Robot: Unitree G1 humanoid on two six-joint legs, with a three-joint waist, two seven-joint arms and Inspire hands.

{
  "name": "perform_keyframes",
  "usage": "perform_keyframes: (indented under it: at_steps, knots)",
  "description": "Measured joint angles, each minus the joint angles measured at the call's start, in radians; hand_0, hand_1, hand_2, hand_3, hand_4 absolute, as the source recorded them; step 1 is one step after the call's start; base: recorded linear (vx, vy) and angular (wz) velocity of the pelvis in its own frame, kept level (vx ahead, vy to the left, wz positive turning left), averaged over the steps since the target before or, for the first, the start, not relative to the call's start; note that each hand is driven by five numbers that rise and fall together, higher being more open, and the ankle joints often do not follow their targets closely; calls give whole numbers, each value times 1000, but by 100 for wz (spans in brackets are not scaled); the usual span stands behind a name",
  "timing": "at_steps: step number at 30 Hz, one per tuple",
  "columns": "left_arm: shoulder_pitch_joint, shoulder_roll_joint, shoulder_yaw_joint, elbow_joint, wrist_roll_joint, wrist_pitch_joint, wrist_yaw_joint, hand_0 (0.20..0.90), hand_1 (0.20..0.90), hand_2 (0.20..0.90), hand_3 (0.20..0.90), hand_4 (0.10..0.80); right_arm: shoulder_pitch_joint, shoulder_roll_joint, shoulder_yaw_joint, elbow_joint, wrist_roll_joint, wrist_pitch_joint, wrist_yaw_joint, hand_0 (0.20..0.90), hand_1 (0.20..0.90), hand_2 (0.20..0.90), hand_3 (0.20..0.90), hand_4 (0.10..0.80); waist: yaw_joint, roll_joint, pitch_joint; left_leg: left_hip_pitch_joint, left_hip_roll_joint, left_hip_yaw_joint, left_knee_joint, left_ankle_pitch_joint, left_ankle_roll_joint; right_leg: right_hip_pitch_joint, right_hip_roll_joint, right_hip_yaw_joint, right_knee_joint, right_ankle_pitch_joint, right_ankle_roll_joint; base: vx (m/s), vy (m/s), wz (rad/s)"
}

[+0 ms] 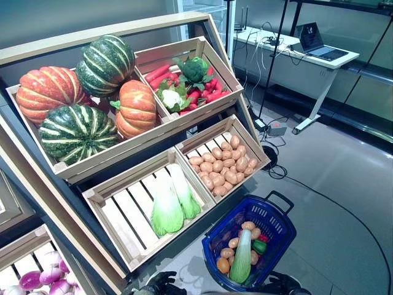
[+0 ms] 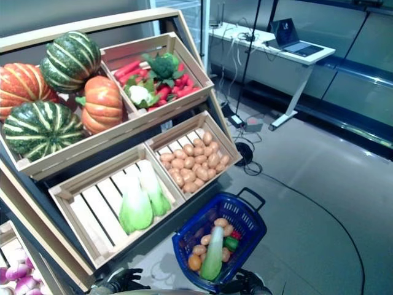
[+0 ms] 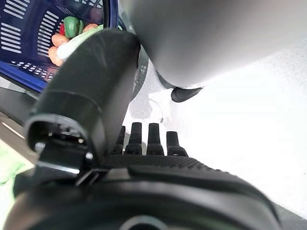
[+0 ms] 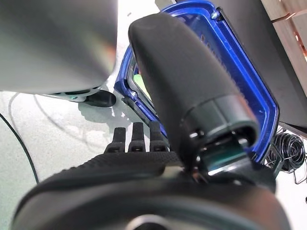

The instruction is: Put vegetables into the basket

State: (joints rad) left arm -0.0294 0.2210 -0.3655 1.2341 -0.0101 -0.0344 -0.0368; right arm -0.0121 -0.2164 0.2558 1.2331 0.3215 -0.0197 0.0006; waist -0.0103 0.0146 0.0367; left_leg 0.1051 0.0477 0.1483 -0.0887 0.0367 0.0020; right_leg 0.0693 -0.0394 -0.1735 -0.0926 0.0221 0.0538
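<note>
The blue plastic basket [image 1: 277, 213] stands on the floor in front of the stand's lower right crate. In it lie a long pale green vegetable [image 1: 241, 258], small orange-brown round vegetables [image 1: 247, 226], a green pepper [image 1: 259, 246] and something red. My left hand [image 1: 161, 284] hangs low to the left of the basket, its fingers [image 3: 144, 139] straight and empty. My right hand [image 1: 284, 284] is low by the basket's near right rim [image 4: 254, 86], its fingers [image 4: 134, 139] straight and empty. The basket also shows in the left wrist view [image 3: 29, 28].
A slanted wooden vegetable stand [image 1: 153, 132] with crates takes up the left and middle. A white desk [image 1: 307, 58] with a laptop stands at the back right. Cables and a power box [image 1: 276, 129] lie on the grey floor beyond the basket.
</note>
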Motion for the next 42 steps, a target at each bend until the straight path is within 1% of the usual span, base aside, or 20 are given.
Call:
perform_keyframes:
  at_steps: [5, 7, 9, 11, 14, 16, 17, 19, 21, 22, 24, 27, 29, 31, 32, 33, 35, 37, 40, 42]
  knots:
    - [-5, -1, -1, 4, 15, -10, 10, 900, 900, 900, 900, 800, 0, 1, 0, 0, 3, 0, 0, 900, 900, 900, 900, 800, 0, -1, -1, 1, 0, 1, 0, 0, 0, 0, 0, 2, 0, 0, 0, -8, -28, -1]
    - [-4, 1, -13, 3, 18, -41, 16, 900, 900, 900, 900, 800, 0, 0, 1, 0, 4, 0, 0, 900, 900, 900, 900, 800, -2, -1, -1, 0, 1, 3, 0, 0, 0, -2, 1, 3, 0, 0, 0, -16, -50, -2]
    - [-5, 5, -55, -3, 46, -92, 50, 900, 900, 900, 900, 800, 0, 0, 1, 0, 4, 2, 0, 900, 900, 900, 900, 800, -2, 0, -2, -2, 1, 5, 0, 0, 0, -5, 1, 5, 0, 0, 0, -19, -41, -3]
    - [-4, 10, -77, -17, 45, -112, 51, 900, 900, 900, 900, 800, 0, -1, 3, -1, 4, 3, 0, 900, 900, 900, 900, 800, -2, 1, -2, -2, 1, 7, 0, 0, 0, -7, 1, 7, 0, 0, 0, -33, -41, -3]
    - [-7, 35, -120, -105, 43, -136, 34, 900, 900, 900, 900, 800, -2, -4, 3, -1, 3, 4, 1, 900, 900, 900, 900, 800, -4, 6, 1, -14, 3, 23, 0, 1, -1, -27, 3, 25, 5, 2, 2, -49, -20, -13]
    - [-7, 56, -122, -182, 21, -133, 11, 900, 900, 900, 900, 800, 3, -12, 3, -6, 2, 4, 1, 900, 900, 900, 900, 800, -10, 13, 6, -15, 2, 26, 0, 1, -1, -31, 3, 28, 6, 3, 2, -60, 16, -11]
    - [-4, 119, -122, -395, -43, -77, -58, 900, 900, 900, 900, 800, 14, -28, 0, -30, 2, 14, 1, 900, 900, 900, 900, 800, -9, 24, 22, -22, 2, 28, 0, 1, 0, -40, 2, 31, 8, 4, 2, -63, 16, -2]
    - [-20, 194, -106, -617, -107, -67, -107, 900, 900, 900, 900, 800, 19, -47, -3, -56, 1, 14, 1, 900, 900, 900, 900, 800, -3, 44, 40, -37, 1, 27, 1, 5, -1, -45, 1, 30, 3, 16, 8, -66, 4, -1]
    - [-42, 249, -101, -756, -139, -24, -131, 900, 900, 900, 900, 800, 20, -56, -3, -63, 2, 14, 1, 900, 900, 900, 900, 800, -5, 60, 50, -40, 0, 27, 1, 7, -1, -49, 1, 30, 0, 21, 5, -96, -2, -1]
    - [-80, 301, -84, -871, -147, 4, -154, 900, 900, 900, 900, 800, 16, -72, -4, -71, 4, 14, 1, 900, 900, 900, 900, 800, -2, 83, 64, -44, 1, 26, 1, 8, -2, -52, 2, 27, 0, 21, 5, -115, -3, 2]
    - [-114, 358, -79, -963, -141, 20, -161, 900, 900, 900, 900, 800, 7, -86, -4, -73, 3, 14, 1, 900, 900, 900, 900, 800, 0, 101, 78, -56, 1, 24, 2, 11, -3, -62, 2, 25, -1, 22, 4, -135, 0, 5]
    - [-193, 420, -56, -1015, -102, 50, -162, 900, 900, 900, 900, 800, -16, -119, -3, -70, 10, 14, 1, 900, 900, 900, 900, 800, 5, 139, 105, -89, 1, 8, 5, 18, -4, -85, 2, -1, 3, 25, 1, -156, -19, 15]
    - [-226, 452, -50, -1019, -40, 59, -154, 900, 900, 900, 900, 800, -30, -134, -3, -67, 20, 13, 1, 900, 900, 900, 900, 800, 5, 150, 138, -102, 3, -10, 10, 23, -8, -91, 2, -8, 4, 26, -1, -77, -19, 19]
    - [-237, 505, -50, -1018, 59, 63, -141, 900, 900, 900, 900, 800, -55, -143, -3, -58, 40, 12, 1, 900, 900, 900, 900, 800, 4, 149, 178, -116, 5, -37, 19, 29, -17, -97, 2, -20, 3, 27, -5, -51, -10, 10]
    - [-237, 505, -50, -1018, 59, 63, -141, 900, 900, 900, 900, 800, -55, -143, -3, -58, 40, 12, 1, 900, 900, 900, 900, 800, 4, 149, 178, -116, 5, -37, 19, 29, -17, -97, 2, -20, 3, 27, -5, -68, -20, 13]
    - [-238, 559, -49, -1019, 141, 57, -134, 900, 900, 900, 900, 800, -63, -151, -3, -58, 43, 8, 1, 900, 900, 900, 900, 800, 5, 142, 209, -124, 5, -45, 23, 31, -21, -100, 2, -24, 3, 27, -6, -50, -23, 11]
    - [-239, 630, -49, -1020, 249, 40, -119, 900, 900, 900, 900, 800, -64, -160, -4, -55, 52, -6, 1, 900, 900, 900, 900, 800, 9, 137, 224, -147, 5, -57, 27, 32, -21, -118, 2, -28, 0, 25, -2, -81, -40, 13]
    - [-275, 741, -50, -1019, 374, 16, -84, 900, 900, 900, 900, 800, -73, -172, -5, -53, 83, -28, 1, 900, 900, 900, 900, 800, 18, 130, 270, -174, 4, -63, 35, 38, -21, -138, 2, -34, 3, 34, -5, -76, -55, 10]
    - [-338, 823, -50, -1011, 492, -4, -34, 900, 900, 900, 900, 800, -86, -175, -4, -51, 118, -46, 2, 900, 900, 900, 900, 800, 34, 124, 311, -207, 3, -74, 37, 49, -25, -161, 1, -50, 4, 41, -10, -71, -43, 16]
    - [-386, 852, -60, -998, 571, -34, -3, 900, 900, 900, 900, 800, -102, -175, -2, -51, 120, -63, 2, 900, 900, 900, 900, 800, 35, 122, 330, -237, 1, -87, 41, 56, -29, -190, 0, -58, 14, 42, -9, -87, -20, 18]
